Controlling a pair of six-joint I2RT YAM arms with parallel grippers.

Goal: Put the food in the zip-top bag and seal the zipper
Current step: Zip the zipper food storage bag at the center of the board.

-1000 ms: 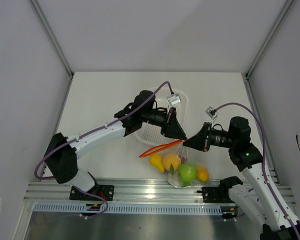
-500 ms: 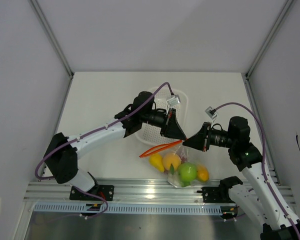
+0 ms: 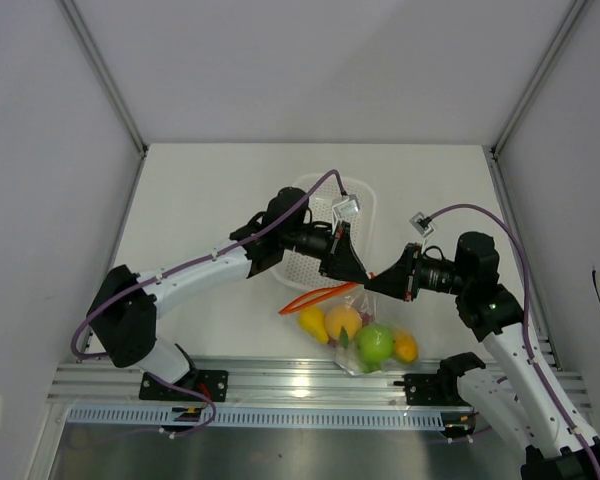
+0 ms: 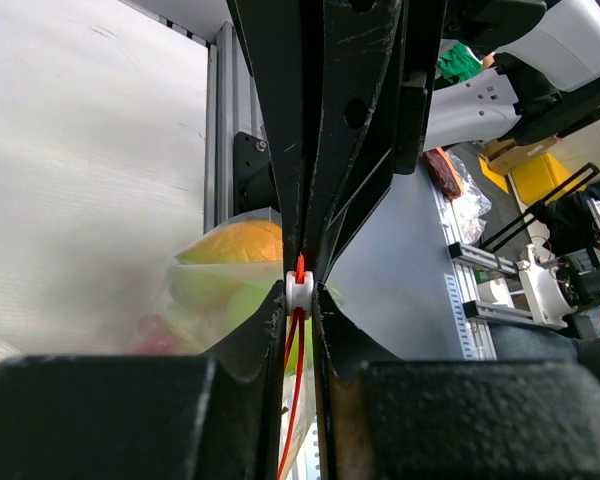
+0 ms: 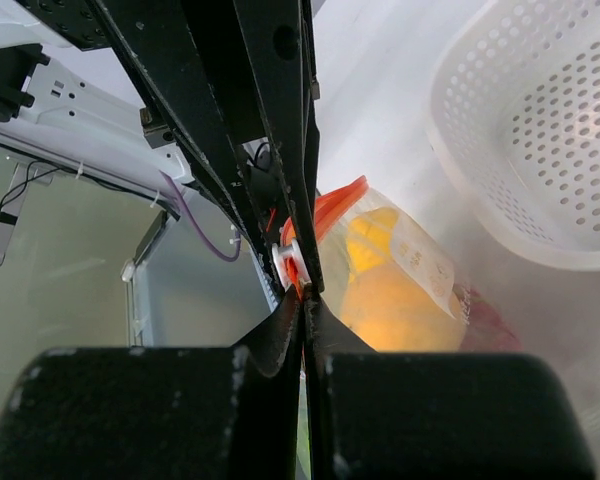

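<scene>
The clear zip-top bag (image 3: pixel 365 352) lies near the table's front edge. Inside it are the food pieces: a green apple (image 3: pixel 375 343), an orange-yellow mango (image 3: pixel 342 322) and yellow fruits (image 3: pixel 313 324). Its orange-red zipper (image 3: pixel 320 297) rises from the bag to where both grippers meet tip to tip. My left gripper (image 3: pixel 363 276) is shut on the zipper's white slider (image 4: pixel 299 291), with the strip (image 4: pixel 291 400) running between its jaws. Facing it, my right gripper (image 3: pixel 373 281) is shut on the zipper's end (image 5: pixel 325 210), just beside the slider (image 5: pixel 283 262).
A white perforated basket (image 3: pixel 365 215) stands just behind the grippers, partly under the left arm, and it fills the right wrist view's upper right (image 5: pixel 540 150). The aluminium rail (image 3: pixel 280 378) runs along the table's front edge below the bag.
The left jaws have narrowed onto the white slider. The left gripper has shifted slightly left; the right gripper stays shut on the zipper's end.
</scene>
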